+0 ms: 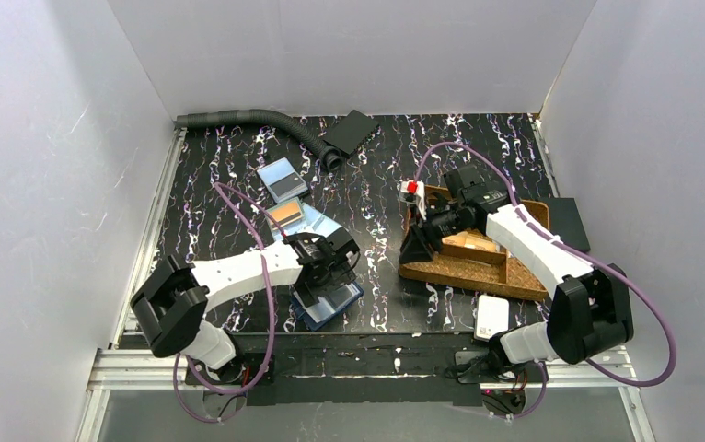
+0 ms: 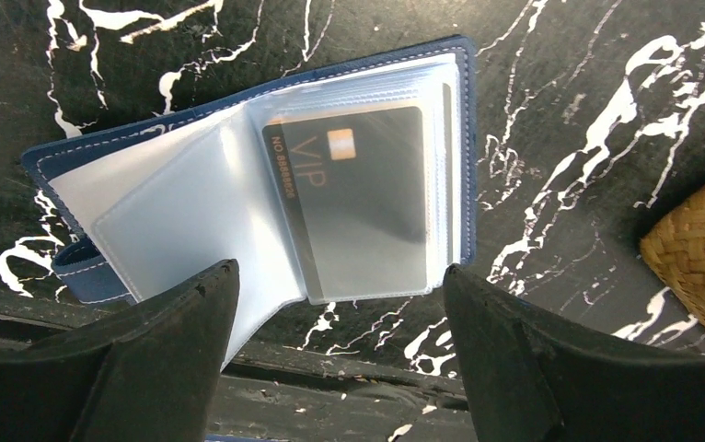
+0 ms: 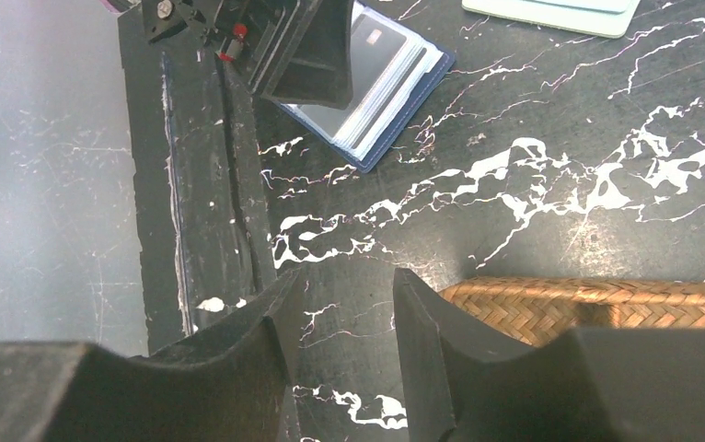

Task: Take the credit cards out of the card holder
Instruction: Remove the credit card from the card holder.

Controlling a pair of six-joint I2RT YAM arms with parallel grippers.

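I'm holding my left fingers [image 2: 183, 336] wide and empty over the open card holder [image 2: 192, 207] on the desk [image 2: 570, 110] — its dark VIP card [image 2: 358, 198] lying straight ahead, long axis pointing away — my half-open, empty right fingers [image 3: 432, 350] idling farther off.

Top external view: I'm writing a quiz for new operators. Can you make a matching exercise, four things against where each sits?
Things:
1. card holder
2. woven tray
3. corrugated hose
4. white box

Places:
A. far side, left of centre
B. open, beneath the left end effector
C. near edge, right side
D. right of centre, mid-depth

Pairs: 1-B, 2-D, 3-A, 4-C
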